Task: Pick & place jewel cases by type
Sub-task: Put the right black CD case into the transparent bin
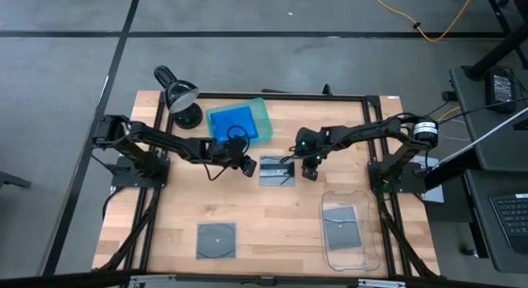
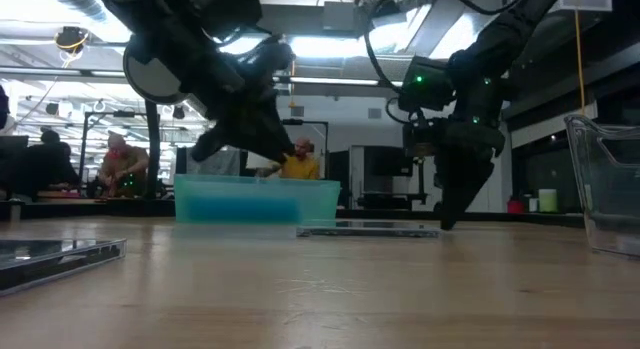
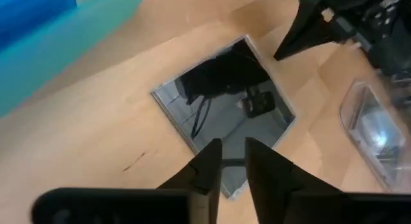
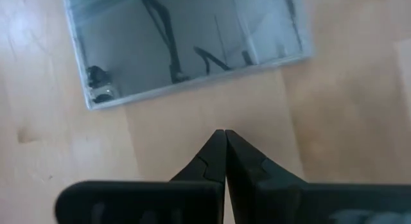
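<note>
A grey-clear square jewel case (image 1: 276, 171) lies flat on the table's middle. It also shows in the low view (image 2: 368, 229). My left gripper (image 1: 247, 166) hangs above the case's left corner (image 3: 234, 185), fingers a narrow gap apart and empty. It shows raised off the table in the low view (image 2: 205, 149). My right gripper (image 1: 310, 172) is shut and points down at the wood just right of the case (image 4: 192, 51), a strip of bare wood between them (image 4: 224, 131). Blue cases (image 1: 229, 123) lie in the green tray (image 1: 262, 115). One grey case (image 1: 341, 230) lies in the clear tray (image 1: 373, 230). Another grey case (image 1: 216, 240) lies at the near left.
A black desk lamp (image 1: 181, 100) stands at the far left beside the green tray. The clear tray's wall (image 2: 610, 189) rises at the near right. Bare wood lies between the middle case and the near edge.
</note>
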Controlling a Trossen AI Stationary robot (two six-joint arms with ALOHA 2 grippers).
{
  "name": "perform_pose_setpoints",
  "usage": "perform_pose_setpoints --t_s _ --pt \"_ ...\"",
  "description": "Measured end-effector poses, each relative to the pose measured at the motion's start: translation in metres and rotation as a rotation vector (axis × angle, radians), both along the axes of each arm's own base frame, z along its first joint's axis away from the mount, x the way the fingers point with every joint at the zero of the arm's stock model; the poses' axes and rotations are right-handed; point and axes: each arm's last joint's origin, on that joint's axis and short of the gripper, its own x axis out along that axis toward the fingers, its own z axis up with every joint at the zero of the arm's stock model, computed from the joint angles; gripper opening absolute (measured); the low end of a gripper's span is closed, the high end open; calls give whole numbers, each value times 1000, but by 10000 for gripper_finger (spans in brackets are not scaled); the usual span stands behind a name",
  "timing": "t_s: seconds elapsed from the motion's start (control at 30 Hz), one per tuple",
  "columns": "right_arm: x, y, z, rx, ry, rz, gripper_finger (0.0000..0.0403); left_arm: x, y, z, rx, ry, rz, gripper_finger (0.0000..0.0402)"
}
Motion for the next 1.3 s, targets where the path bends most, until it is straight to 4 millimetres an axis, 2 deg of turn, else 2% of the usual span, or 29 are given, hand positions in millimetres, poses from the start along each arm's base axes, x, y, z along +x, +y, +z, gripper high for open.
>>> perform_pose_setpoints --t_s 0.33,0.53,0.63,0.87,1.07,1.3 --pt "9 6 -8 10 -38 50 8 5 -2 -15 -64 37 -18 165" --pt "12 6 -8 -8 -71 84 8 10 -1 -27 -91 49 24 205" --pt "15 5 -8 -24 -107 95 8 13 -3 -39 -116 78 30 213" --pt "22 4 -14 -22 -150 111 7 24 -6 -53 -160 27 41 212" --pt "24 4 -25 29 -131 125 7 26 -8 -56 -171 20 60 214" --pt "25 3 -24 23 -144 148 7 25 -10 -57 -187 38 74 212"
